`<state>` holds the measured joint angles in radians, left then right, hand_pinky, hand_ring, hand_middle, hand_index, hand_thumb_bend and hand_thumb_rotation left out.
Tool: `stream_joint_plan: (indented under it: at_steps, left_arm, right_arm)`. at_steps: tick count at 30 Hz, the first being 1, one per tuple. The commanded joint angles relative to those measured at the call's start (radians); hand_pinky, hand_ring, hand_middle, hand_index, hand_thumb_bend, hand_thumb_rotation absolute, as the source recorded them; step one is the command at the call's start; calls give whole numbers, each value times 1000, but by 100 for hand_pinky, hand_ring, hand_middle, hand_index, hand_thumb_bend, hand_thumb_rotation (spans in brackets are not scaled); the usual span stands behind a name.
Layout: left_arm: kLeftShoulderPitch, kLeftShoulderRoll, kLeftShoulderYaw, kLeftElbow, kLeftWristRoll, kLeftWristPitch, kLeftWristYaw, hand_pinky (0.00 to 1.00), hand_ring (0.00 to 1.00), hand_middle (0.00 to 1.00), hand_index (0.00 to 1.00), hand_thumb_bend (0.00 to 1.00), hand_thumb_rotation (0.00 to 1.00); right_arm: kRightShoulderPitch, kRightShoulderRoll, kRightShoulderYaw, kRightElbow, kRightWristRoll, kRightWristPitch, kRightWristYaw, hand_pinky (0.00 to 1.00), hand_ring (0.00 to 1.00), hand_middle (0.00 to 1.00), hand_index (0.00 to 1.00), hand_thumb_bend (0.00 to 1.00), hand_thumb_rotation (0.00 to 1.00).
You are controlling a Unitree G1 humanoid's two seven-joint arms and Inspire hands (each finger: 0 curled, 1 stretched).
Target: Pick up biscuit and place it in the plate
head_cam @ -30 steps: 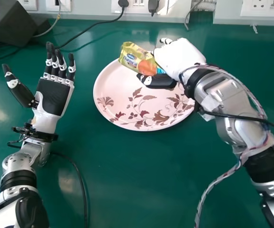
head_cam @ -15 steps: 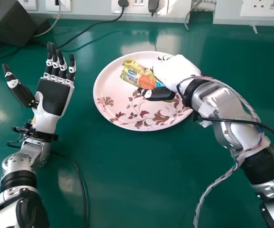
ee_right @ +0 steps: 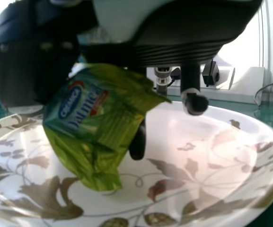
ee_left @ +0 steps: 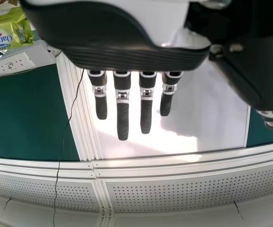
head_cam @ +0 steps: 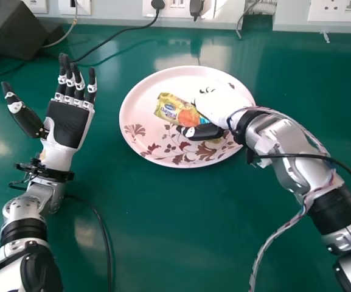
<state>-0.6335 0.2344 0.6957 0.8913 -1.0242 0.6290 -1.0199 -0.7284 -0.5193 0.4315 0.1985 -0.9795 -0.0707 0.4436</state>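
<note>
Here's the white-and-black right hand (head_cam: 216, 107) pinching the crinkly yellow-green biscuit packet (head_cam: 173, 110) over the round, pink floral plate (head_cam: 140, 106), near the green surface's (head_cam: 163, 225) far edge, left hand (head_cam: 67, 124) spread beyond the plate's left rim!

Left hand (head_cam: 66, 125) palm up with fingers straight, right hand (head_cam: 219, 104) angled inward, fingers curled.

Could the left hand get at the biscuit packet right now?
Probably yes, from its own side: nothing stands between the open left hand and the near end of the biscuit packet over the plate. The other end looks blocked by the right hand, which grips it.
</note>
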Motion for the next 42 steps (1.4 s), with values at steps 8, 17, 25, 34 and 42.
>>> stream_joint_plan:
  at_steps: [8, 17, 25, 34, 42]
  left_arm:
    - [97, -37, -4, 59, 29, -6, -10, 89, 75, 84, 96, 96, 44]
    - [93, -32, -5, 70, 31, -8, -19, 89, 74, 84, 95, 95, 45]
    - [113, -41, -13, 19, 32, -26, -34, 88, 74, 84, 92, 95, 44]
    - [136, -54, -56, -15, 63, -92, -105, 87, 75, 84, 90, 96, 43]
    - [145, -73, -63, -34, 72, -142, -93, 89, 75, 84, 91, 96, 42]
  right_arm:
    - [-15, -10, 19, 36, 31, -22, 19, 4, 5, 7, 49, 50, 6]
    - [-30, 0, 50, 86, 18, -16, 31, 4, 5, 8, 49, 50, 6]
    - [-48, 3, 93, 176, 12, -27, 13, 3, 4, 6, 49, 50, 5]
    - [-45, -3, 117, 200, 21, -44, 4, 3, 3, 2, 49, 50, 6]
    - [-37, -8, 116, 187, 34, -41, 20, 9, 12, 18, 49, 50, 6]
